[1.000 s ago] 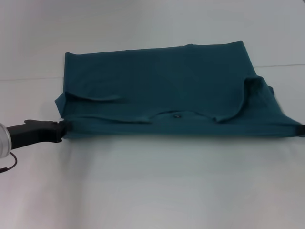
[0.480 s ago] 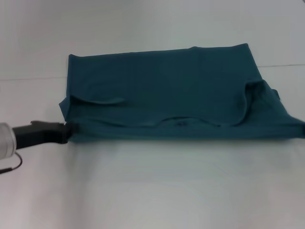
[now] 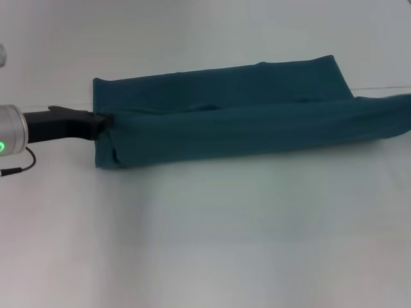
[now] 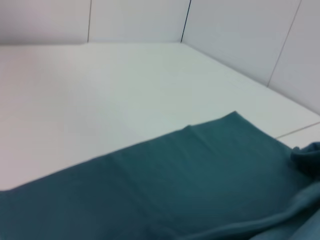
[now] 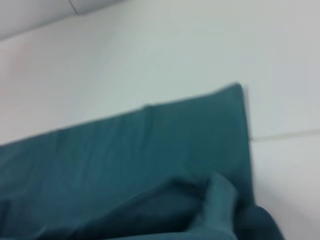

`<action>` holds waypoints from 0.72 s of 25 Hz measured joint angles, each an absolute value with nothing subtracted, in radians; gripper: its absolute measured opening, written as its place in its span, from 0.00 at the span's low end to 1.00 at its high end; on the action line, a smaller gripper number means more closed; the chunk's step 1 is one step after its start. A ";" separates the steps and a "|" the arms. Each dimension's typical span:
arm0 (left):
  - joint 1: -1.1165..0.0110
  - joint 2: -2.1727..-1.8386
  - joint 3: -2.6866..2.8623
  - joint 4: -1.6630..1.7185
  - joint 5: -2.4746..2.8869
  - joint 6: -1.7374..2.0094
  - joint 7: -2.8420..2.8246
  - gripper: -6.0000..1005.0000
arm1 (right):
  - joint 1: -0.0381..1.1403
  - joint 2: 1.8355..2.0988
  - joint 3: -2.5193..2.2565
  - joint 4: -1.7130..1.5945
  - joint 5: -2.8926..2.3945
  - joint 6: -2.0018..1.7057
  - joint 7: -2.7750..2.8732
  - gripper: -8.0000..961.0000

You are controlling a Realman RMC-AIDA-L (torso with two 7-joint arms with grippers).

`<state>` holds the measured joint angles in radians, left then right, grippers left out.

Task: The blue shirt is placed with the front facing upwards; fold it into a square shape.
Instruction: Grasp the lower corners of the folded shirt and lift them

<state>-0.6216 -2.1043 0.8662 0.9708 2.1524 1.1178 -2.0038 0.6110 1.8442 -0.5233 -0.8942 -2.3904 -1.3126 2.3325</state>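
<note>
Blue shirt (image 3: 244,125), right end cut off

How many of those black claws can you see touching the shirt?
1. The left claw meets the blue shirt at its left edge in the head view. A second claw may be holding the far right end, beyond the picture's edge.

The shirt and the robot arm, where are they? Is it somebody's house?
Probably not a house; more likely a lab or test room. The blue shirt lies on a plain white table, bare panelled walls stand behind, and the left gripper holds the shirt's edge.
</note>
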 joint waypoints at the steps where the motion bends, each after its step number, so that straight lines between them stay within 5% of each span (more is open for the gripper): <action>1: -0.617 -2.105 0.865 0.983 2.152 1.128 -2.007 0.03 | 0.610 1.849 -0.520 -0.921 -2.389 -1.341 2.338 0.07; 11: -0.458 -2.158 0.867 1.113 2.152 1.238 -1.994 0.02 | 0.468 1.966 -0.516 -1.099 -2.383 -1.543 2.312 0.07; 18: -0.386 -2.166 0.828 1.191 2.152 1.355 -1.994 0.02 | 0.384 1.993 -0.501 -1.119 -2.377 -1.571 2.272 0.07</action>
<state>-0.3858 -2.1663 0.8276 1.1913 2.1520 1.3554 -1.9943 0.3839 1.9927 -0.5007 -1.1192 -2.3767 -1.5714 2.2722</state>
